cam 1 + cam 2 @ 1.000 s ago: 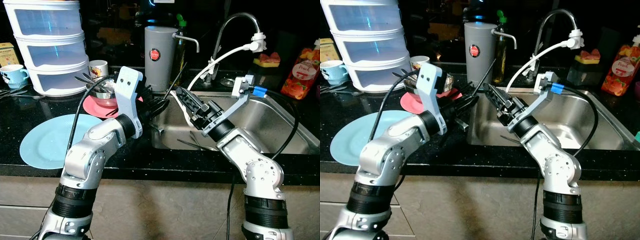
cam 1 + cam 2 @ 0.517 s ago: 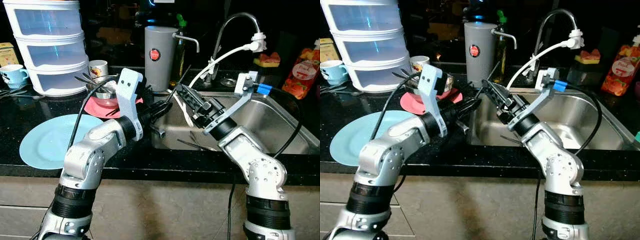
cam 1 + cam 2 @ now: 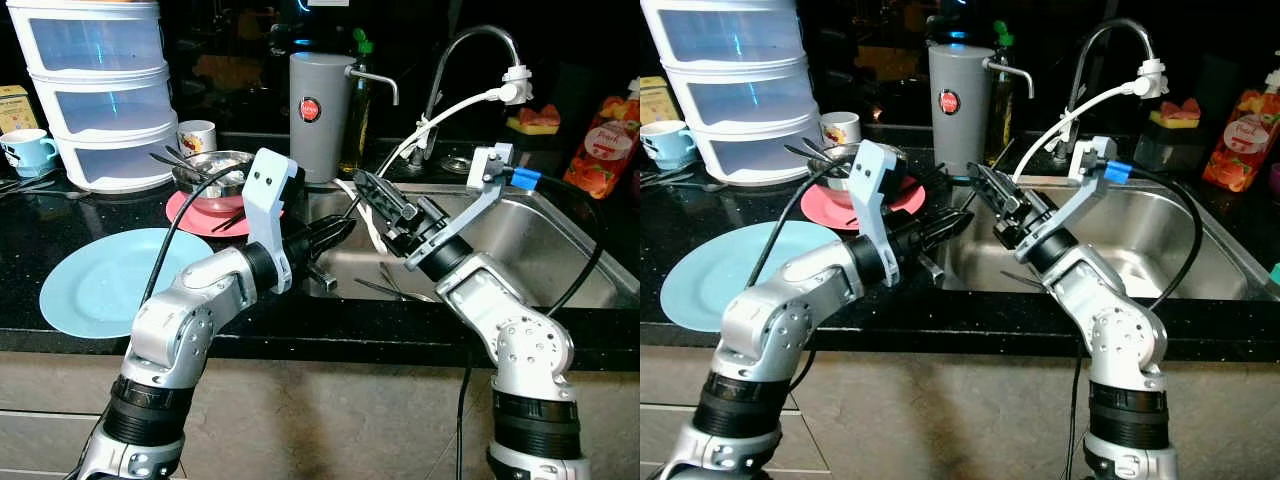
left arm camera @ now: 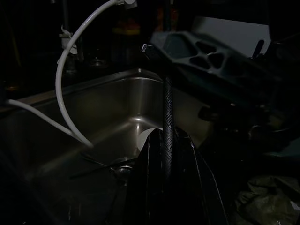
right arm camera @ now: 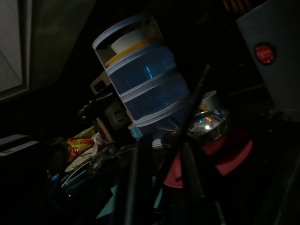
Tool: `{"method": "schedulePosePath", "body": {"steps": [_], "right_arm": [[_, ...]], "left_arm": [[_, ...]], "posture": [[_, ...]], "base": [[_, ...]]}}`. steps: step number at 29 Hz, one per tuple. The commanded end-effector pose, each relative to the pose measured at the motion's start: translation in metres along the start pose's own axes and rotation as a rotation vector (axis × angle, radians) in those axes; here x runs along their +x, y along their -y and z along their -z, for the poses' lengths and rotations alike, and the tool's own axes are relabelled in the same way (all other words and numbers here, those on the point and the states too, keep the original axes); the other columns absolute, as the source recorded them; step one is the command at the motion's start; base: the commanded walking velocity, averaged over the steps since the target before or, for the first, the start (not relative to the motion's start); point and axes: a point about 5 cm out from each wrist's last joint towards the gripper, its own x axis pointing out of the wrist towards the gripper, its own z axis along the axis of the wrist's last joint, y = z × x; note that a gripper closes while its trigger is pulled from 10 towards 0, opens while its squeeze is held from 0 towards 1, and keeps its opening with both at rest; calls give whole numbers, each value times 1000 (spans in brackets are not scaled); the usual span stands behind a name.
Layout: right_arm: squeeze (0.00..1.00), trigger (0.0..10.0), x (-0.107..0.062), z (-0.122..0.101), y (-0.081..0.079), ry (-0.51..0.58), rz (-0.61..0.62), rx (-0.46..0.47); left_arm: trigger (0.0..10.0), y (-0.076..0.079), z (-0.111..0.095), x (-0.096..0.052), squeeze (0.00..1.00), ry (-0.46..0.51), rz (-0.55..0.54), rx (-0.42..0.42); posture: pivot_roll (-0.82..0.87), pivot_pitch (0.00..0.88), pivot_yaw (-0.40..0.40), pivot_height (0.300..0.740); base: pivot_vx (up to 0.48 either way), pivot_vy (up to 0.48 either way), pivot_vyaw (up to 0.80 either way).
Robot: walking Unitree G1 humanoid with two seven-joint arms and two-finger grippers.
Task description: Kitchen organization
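My two grippers meet above the left rim of the steel sink (image 3: 545, 245). A thin black utensil handle (image 4: 168, 108) runs between them, and it also shows as a dark rod (image 5: 194, 103) in the right wrist view. The left gripper (image 3: 335, 230) reaches in from the counter side and is shut on the lower part of the handle. Coming from over the basin, the right gripper (image 3: 362, 188) is open around its upper part. A light blue plate (image 3: 100, 280) lies on the black counter to the left. Behind it, a steel bowl (image 3: 215, 172) holding cutlery sits on a pink plate (image 3: 195, 212).
A stack of clear plastic drawers (image 3: 100, 90), a blue cup (image 3: 28, 150) and a mug (image 3: 197, 135) stand at the back left. A grey canister (image 3: 318, 115), the faucet (image 3: 470, 45) with a white hose (image 3: 440, 115) and an orange bottle (image 3: 600, 145) line the back. Loose cutlery (image 3: 385, 290) lies in the sink.
My left gripper has moved slightly right at the sink's edge, with the utensil. The right gripper rose slightly and has stayed nearly put while the utensil moved with the left one.
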Motion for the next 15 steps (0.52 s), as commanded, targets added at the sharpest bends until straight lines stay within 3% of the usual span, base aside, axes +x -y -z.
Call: {"method": "schedulePosePath", "body": {"steps": [1, 9, 10, 11, 12, 15], "right_arm": [[0, 0, 0, -1, -4, 0, -23, -6], [0, 0, 0, -1, -4, 2, -26, -9], [0, 1176, 0, -1, -4, 0, -25, -10], [0, 4196, 0, -1, -3, -2, -19, -12], [0, 10000, 0, -1, -2, -5, -13, -13], [0, 10000, 0, 0, 0, -9, 8, -25]], "left_arm": [[10000, 0, 2, 0, 0, -20, -4, 0], [10000, -2, 2, 0, 0, -18, -32, 32], [10000, -3, 2, 0, 0, -17, -42, 43], [10000, -4, 2, 1, 0, -15, -55, 51], [10000, -5, 2, 2, 1000, -10, -67, 48], [10000, -9, -3, 2, 1000, 8, -110, 52]], "posture": [[56, 116, -31, 740], [56, 107, -34, 740], [56, 107, -34, 740], [56, 107, -34, 740], [56, 107, -34, 740], [56, 107, -34, 740]], "base": [[0, 0, 0], [0, 0, 0], [0, 0, 0], [0, 0, 0], [0, 0, 0], [0, 0, 0]]}}
